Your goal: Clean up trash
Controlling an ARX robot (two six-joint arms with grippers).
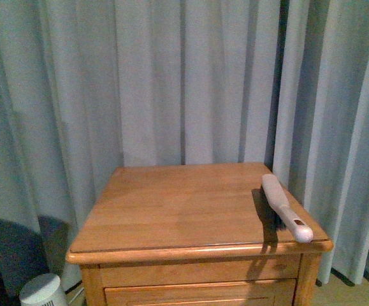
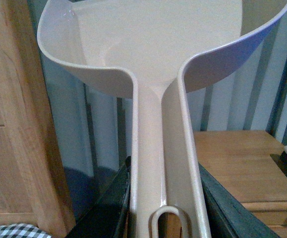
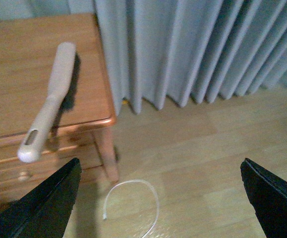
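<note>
where the trash lies cannot be told: no white paper ball is made out in any of the three views. nearest to the task is one pinkish-beige dustpan (image 2: 155,44), seen only in the left wrist view. its long channelled handle is clamped between the two dark fingers (image 2: 108,208) of the left hand (image 2: 163,171), which are pressed against it from either side. the pan is held in the air with its open hollow turned toward the camera, and nothing is seen lying in it.

the right hand (image 3: 159,161) is held above the floor (image 3: 207,144) just beside the desk's (image 1: 171,204) front right corner. its two fingers (image 3: 44,203) are spread wide, and nothing is gripped between them.

one brush (image 1: 285,207) is laid on the desk along its right edge (pale handle with a slot near the end, dark bristles beneath). the handle's end juts slightly over the front edge. neither hand is seen in the front view.

one loop of white cord (image 3: 131,182) lies on the floor under the right hand. a grey curtain (image 1: 171,83) hangs behind the desk.
</note>
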